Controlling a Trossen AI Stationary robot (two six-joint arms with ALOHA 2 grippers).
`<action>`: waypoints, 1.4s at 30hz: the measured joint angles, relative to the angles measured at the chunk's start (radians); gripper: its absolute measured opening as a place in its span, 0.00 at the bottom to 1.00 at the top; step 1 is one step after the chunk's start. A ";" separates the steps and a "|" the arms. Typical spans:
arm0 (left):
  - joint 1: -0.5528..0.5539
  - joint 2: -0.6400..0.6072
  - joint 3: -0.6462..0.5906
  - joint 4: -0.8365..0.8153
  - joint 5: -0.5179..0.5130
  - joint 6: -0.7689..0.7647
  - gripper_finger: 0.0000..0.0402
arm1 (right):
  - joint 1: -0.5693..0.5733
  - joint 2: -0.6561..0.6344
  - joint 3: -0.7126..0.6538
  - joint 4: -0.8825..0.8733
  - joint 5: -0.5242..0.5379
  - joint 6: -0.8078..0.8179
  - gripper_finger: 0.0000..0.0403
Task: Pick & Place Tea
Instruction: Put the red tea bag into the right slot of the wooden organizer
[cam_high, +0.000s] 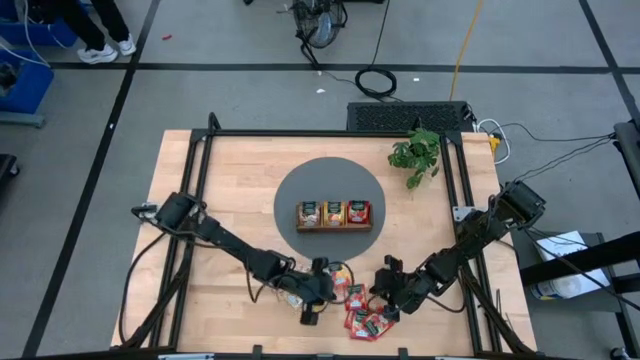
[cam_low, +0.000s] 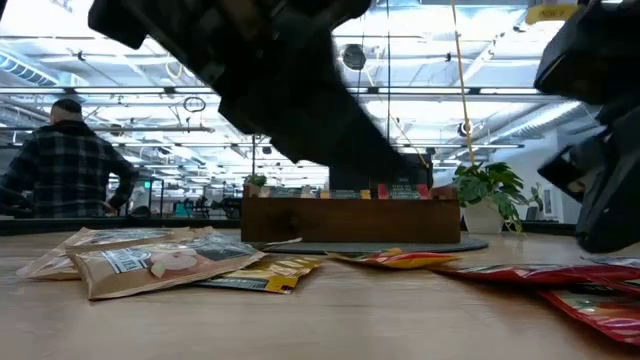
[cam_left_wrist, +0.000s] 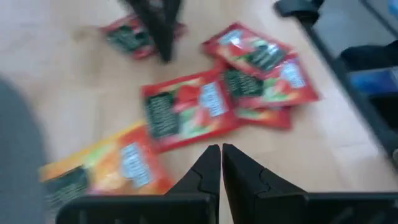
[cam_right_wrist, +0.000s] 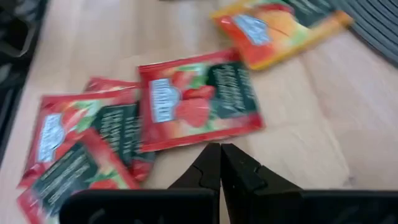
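Left gripper (cam_left_wrist: 220, 163) hovering over red sachets (cam_left_wrist: 189, 115), fingers together, gripping nothing; right gripper (cam_right_wrist: 219, 163) hanging beside same cluster, also closed and empty; sachets lying loose near table's front edge, tray (cam_high: 334, 228) well apart; risk: overlapping sachets lifting together, arms crowding.

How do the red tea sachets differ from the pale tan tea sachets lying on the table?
Colour: the red sachets are bright red with strawberry pictures; the pale tan sachets are beige.
Place: the red sachets lie near the right gripper; the pale tan sachets lie under the left gripper.
Arrangement: the red sachets overlap in a loose spread; the pale tan sachets sit in a tighter pile.
Both kinds lie flat on the wooden table and carry a dark green label.
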 joint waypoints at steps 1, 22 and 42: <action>-0.005 0.016 0.024 -0.028 0.007 -0.009 0.05 | -0.004 0.000 -0.006 0.001 -0.005 0.020 0.00; 0.035 0.220 0.348 -0.326 0.115 0.043 0.05 | -0.073 -0.001 -0.058 0.111 -0.216 0.242 0.17; 0.082 0.281 0.352 -0.260 0.125 0.090 0.05 | -0.112 -0.001 -0.141 0.193 -0.199 0.405 0.23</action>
